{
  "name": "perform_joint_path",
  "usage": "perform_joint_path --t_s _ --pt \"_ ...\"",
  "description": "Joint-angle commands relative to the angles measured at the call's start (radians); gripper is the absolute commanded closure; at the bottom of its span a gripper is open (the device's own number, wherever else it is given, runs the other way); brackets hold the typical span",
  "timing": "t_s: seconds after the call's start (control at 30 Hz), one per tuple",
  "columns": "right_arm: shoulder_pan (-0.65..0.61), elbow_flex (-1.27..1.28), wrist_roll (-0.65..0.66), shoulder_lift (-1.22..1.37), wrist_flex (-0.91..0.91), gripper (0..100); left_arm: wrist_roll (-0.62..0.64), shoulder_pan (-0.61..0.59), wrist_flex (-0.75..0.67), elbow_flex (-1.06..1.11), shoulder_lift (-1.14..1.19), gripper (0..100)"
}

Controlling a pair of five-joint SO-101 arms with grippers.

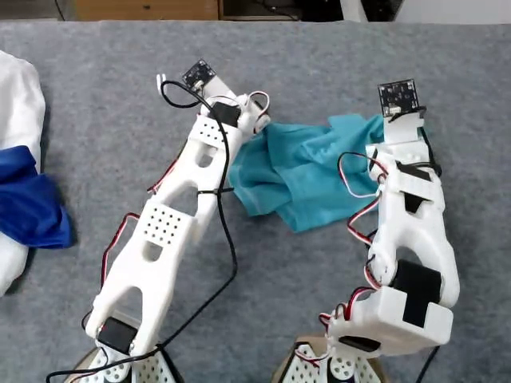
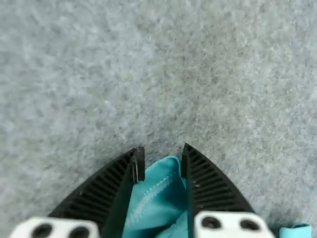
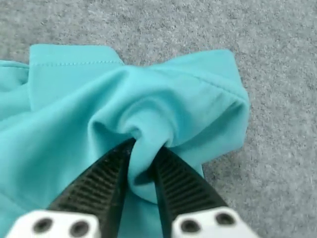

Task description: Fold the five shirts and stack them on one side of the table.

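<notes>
A crumpled teal shirt [image 1: 307,171] lies on the grey table [image 1: 319,72] between the two arms. My left gripper [image 2: 161,158] is closing on a hemmed edge of the teal shirt [image 2: 153,198] at its left end, close to the table. My right gripper [image 3: 143,148] is shut on a bunched fold of the teal shirt [image 3: 148,99] near its right end. In the high view the left arm's gripper [image 1: 257,120] sits at the shirt's left corner and the right arm's gripper [image 1: 391,132] sits over its right side.
A blue shirt [image 1: 28,199] lies on a white shirt [image 1: 20,96] at the table's left edge. Cables run along both arms. Bare grey table stretches beyond the teal shirt toward the far edge.
</notes>
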Motion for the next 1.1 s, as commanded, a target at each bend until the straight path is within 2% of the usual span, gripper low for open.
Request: perform_joint_path --t_s 0.0,0.3,0.47,0.7,0.8,0.97,1.07 --pt "0.015 -0.036 -0.008 -0.001 -0.015 99.3 0.006 -0.014 -0.034 -0.04 -0.002 87" --pt "0.015 -0.036 -0.008 -0.001 -0.012 99.3 0.0 -0.008 -0.031 -0.041 -0.008 95" --pt "0.015 -0.036 -0.008 -0.001 -0.014 99.3 -0.109 0.031 -0.023 -0.103 -0.005 98" --pt "0.015 -0.033 -0.008 -0.001 -0.012 99.3 -0.158 0.046 0.127 -0.296 -0.004 98" --pt "0.016 -0.031 -0.008 -0.001 -0.012 99.3 -0.192 0.046 0.149 -0.362 0.001 98" --pt "0.019 -0.03 -0.008 -0.002 -0.011 99.3 -0.196 0.058 0.141 -0.333 0.001 98" --pt "0.019 -0.03 -0.008 -0.002 -0.009 99.3 -0.196 0.072 0.055 -0.27 0.008 97"
